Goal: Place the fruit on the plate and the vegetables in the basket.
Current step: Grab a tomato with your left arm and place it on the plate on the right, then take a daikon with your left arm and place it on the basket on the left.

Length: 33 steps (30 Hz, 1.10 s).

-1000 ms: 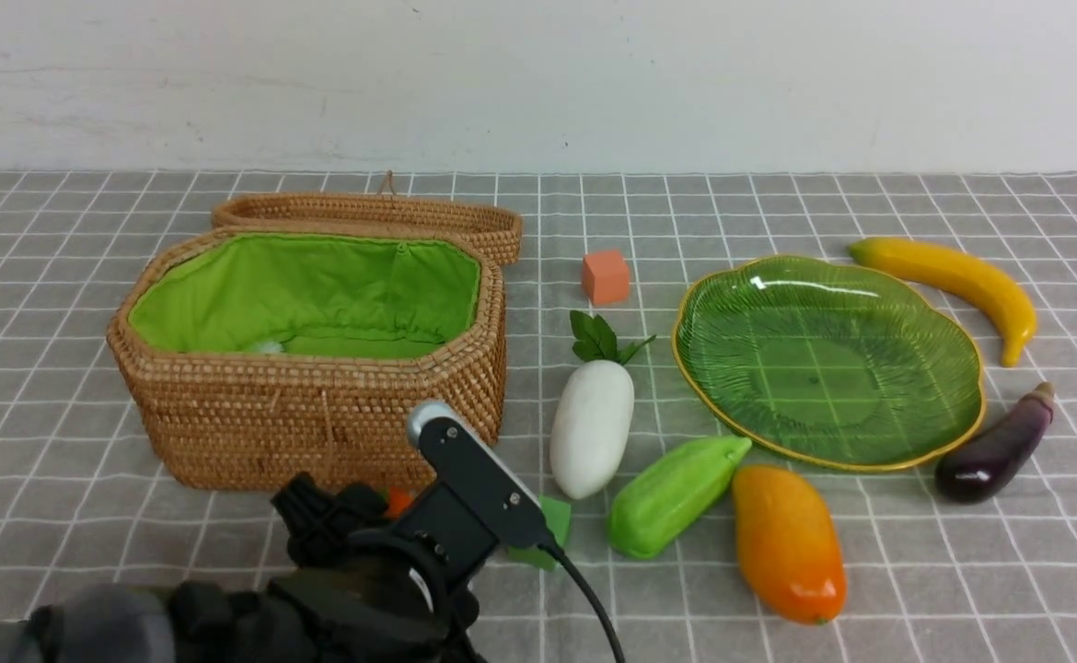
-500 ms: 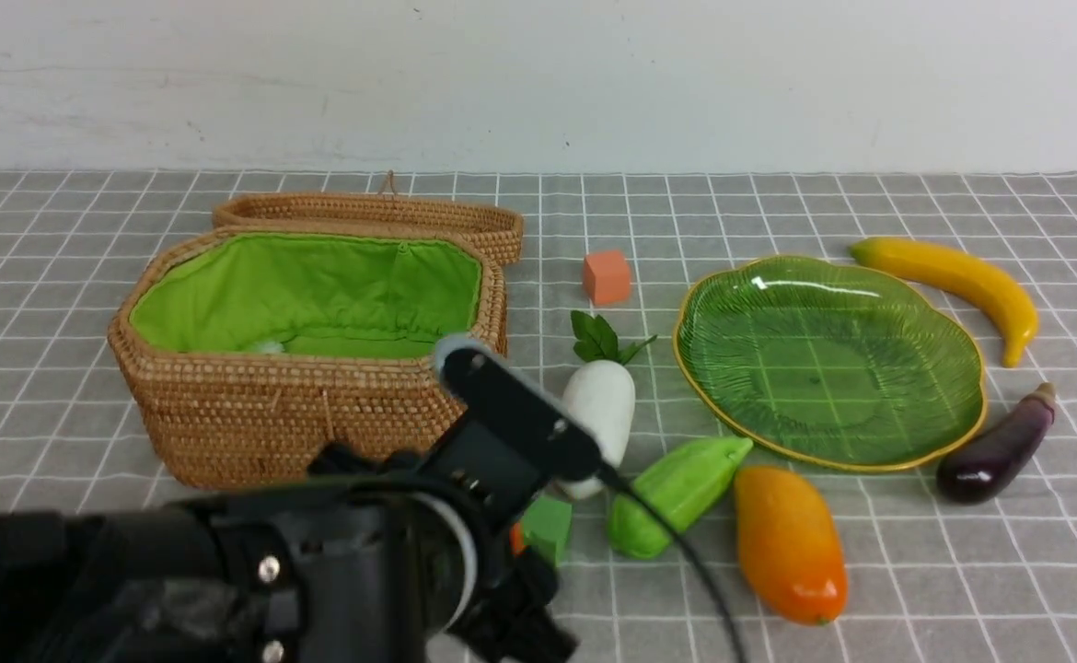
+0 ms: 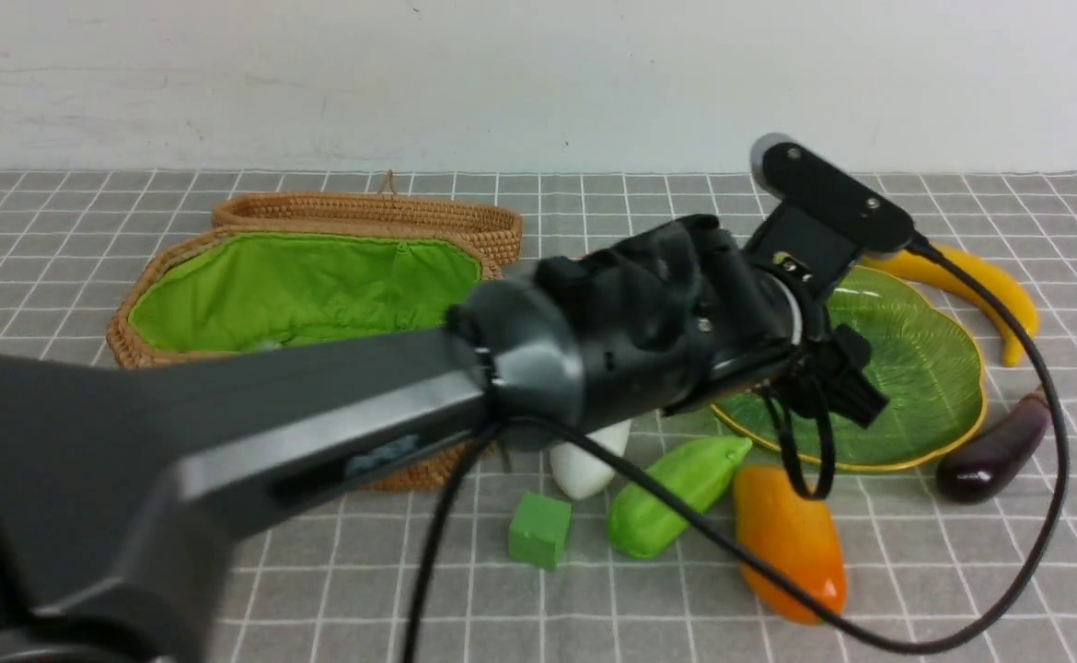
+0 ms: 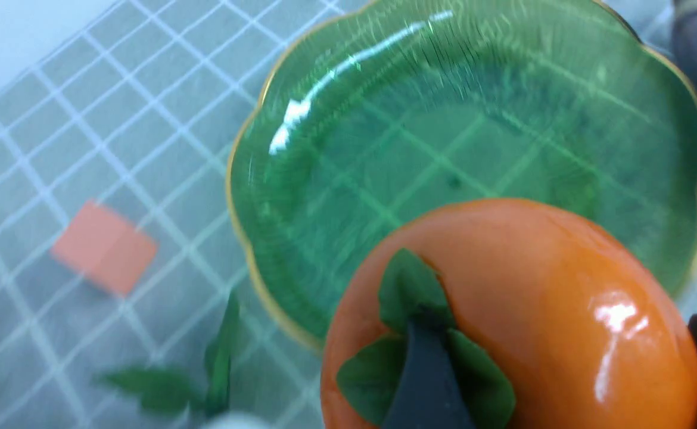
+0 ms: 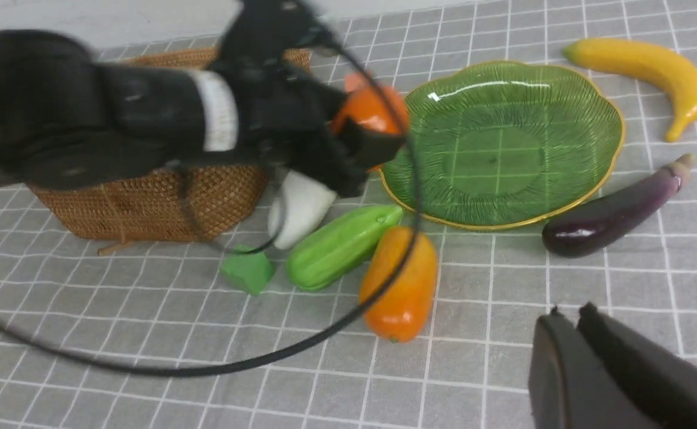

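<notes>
My left gripper (image 4: pixel 563 357) is shut on the orange persimmon (image 4: pixel 533 310) with its green leaf cap, held above the near left rim of the green plate (image 4: pixel 384 119). The persimmon also shows in the right wrist view (image 5: pixel 369 113); my arm hides it in the front view. The plate (image 3: pixel 916 368) holds nothing. The mango (image 3: pixel 787 543), banana (image 3: pixel 980 285), eggplant (image 3: pixel 994 451), gourd (image 3: pixel 677 493) and half-hidden radish (image 3: pixel 584 465) lie on the cloth. The basket (image 3: pixel 161 267) stands open at the left. My right gripper (image 5: pixel 572 313) is shut and empty, high over the cloth.
The basket's lid (image 3: pixel 364 212) lies behind it. A green cube (image 3: pixel 538 529) sits near the gourd, and an orange cube (image 4: pixel 104 247) lies left of the plate. My left arm and its cable (image 3: pixel 1045 516) cross the middle of the scene.
My left arm has risen from in front of the basket and swung right, carrying the persimmon to above the plate's left rim. The green cube is now uncovered.
</notes>
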Motion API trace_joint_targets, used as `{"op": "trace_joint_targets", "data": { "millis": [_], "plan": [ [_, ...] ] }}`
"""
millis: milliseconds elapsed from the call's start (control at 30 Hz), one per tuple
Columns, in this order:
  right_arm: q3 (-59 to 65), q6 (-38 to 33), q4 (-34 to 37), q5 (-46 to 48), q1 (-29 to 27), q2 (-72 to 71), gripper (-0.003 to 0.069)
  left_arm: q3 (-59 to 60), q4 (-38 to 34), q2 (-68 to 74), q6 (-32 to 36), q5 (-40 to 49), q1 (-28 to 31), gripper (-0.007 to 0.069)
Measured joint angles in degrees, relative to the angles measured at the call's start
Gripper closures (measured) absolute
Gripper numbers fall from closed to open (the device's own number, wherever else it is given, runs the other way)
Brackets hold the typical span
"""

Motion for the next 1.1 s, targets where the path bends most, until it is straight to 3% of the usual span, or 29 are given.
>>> {"op": "trace_joint_targets", "data": {
  "millis": [167,433,667,800,933,1100],
  "plan": [
    [-0.04,0.0,-0.53,0.47,0.0,0.0,0.0609,-14.86,-0.3,12.84,0.86,1.86,0.46,0.0139],
    [-0.04,0.0,-0.75,0.69,0.0,0.0,0.0603,-19.69,-0.3,17.78,0.99,0.48,2.11,0.0136],
    [-0.04,0.05,-0.55,0.69,0.0,0.0,0.06,-20.08,-1.64,16.58,0.99,1.06,2.18,-0.0015],
    [-0.04,0.05,-0.38,0.69,0.0,0.0,0.0597,-20.03,-3.9,14.61,0.99,4.56,2.18,-0.0027],
    [-0.04,-0.15,-0.33,0.69,0.0,0.0,0.0592,-20.03,-7.11,9.32,0.99,15.83,2.18,0.0029],
    [-0.04,-0.2,-0.1,0.69,0.0,0.0,0.0585,-20.13,-12.59,2.74,5.93,39.32,2.34,0.0279]
  ]
}}
